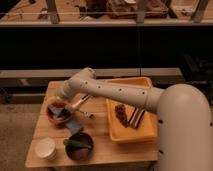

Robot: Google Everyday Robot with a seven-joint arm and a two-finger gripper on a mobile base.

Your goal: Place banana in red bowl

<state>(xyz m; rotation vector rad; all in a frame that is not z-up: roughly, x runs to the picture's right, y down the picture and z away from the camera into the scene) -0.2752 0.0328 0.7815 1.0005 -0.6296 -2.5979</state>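
I am reaching my white arm from the lower right of the frame across to the left part of the wooden table. My gripper is hanging low over the red bowl, which is sitting at the table's left side, a little left of the frame's centre. My pincer is gripping something, but what it is, I cannot tell; it is too dark and tangled there. A pale-yellow bit is showing at the bowl's upper edge, right under my wrist, and that looks like the banana, though I cannot say if it is lying in the bowl or hanging above it. A blue-grey cloth-like thing is lying just below and right of the bowl. Further down, a dark bowl is holding a dark green vegetable, and a white cup is standing beside it at lower left. A yellow tray is occupying the table's right half, with dark items inside.
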